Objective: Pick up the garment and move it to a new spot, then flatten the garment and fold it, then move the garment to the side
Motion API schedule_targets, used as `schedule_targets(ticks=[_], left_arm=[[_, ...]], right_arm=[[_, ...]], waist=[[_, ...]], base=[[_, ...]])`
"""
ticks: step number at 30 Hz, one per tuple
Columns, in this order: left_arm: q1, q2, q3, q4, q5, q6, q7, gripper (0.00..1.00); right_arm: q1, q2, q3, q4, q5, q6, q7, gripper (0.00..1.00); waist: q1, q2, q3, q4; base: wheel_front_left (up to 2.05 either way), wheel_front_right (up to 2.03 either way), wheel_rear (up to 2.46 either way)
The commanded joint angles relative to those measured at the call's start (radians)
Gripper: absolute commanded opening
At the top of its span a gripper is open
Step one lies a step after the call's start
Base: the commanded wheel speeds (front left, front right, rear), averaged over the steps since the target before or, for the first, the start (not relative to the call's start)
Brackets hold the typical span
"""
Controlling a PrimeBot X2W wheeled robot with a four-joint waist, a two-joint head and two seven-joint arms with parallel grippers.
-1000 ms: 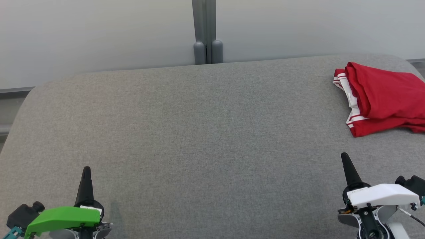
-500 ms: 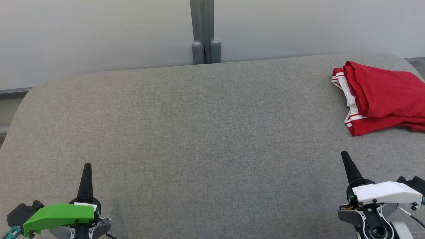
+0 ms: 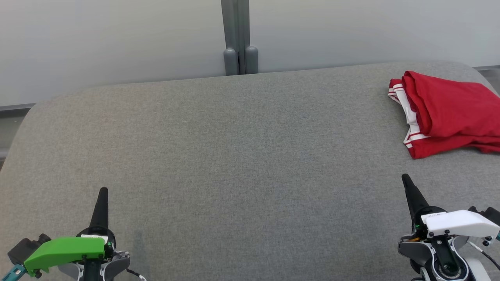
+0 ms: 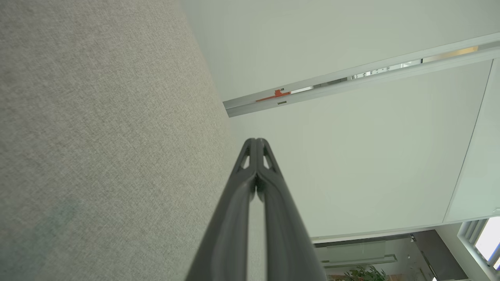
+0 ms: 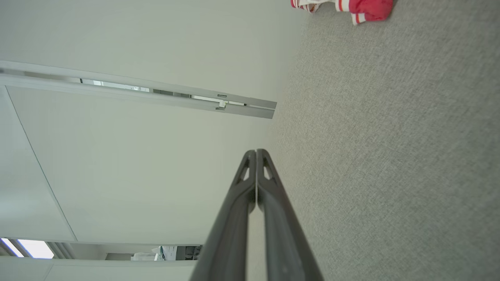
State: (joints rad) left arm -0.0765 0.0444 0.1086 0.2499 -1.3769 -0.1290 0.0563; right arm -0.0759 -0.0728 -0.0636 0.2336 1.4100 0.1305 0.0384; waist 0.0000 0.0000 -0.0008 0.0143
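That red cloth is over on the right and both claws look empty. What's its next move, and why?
Probably just park both arms. The red garment lies folded at the far right of the grey surface, seemingly already set aside; the left gripper and right gripper are shut, empty, apart from it.

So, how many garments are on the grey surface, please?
1: the red garment lies at the far right of the grey surface, partly cut off by the frame.

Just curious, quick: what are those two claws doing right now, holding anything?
Left gripper: closed, holding nothing.
Right gripper: closed, holding nothing; the garment lies apart from it.
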Motion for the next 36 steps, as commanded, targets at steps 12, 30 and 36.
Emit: schedule_targets(ticks=[12, 30, 36], left_arm=[[-0.031, 0.009, 0.006, -0.007, -0.113, -0.003, 0.029, 0.00], [-0.038, 0.009, 0.007, -0.006, -0.238, -0.003, 0.060, 0.00], [-0.038, 0.009, 0.007, -0.005, -0.237, -0.003, 0.062, 0.00]], right_arm=[[-0.024, 0.005, -0.017, 0.004, 0.103, 0.000, 0.031, 0.00], [-0.036, 0.011, -0.036, 0.011, 0.218, 0.000, 0.066, 0.00], [-0.035, 0.012, -0.038, 0.012, 0.215, 0.000, 0.066, 0.00]], waist=[[0.0000, 0.0000, 0.002, -0.006], [0.0000, 0.0000, 0.004, -0.014], [0.0000, 0.0000, 0.004, -0.014]], base=[[0.00, 0.00, 0.00], [0.00, 0.00, 0.00], [0.00, 0.00, 0.00]])
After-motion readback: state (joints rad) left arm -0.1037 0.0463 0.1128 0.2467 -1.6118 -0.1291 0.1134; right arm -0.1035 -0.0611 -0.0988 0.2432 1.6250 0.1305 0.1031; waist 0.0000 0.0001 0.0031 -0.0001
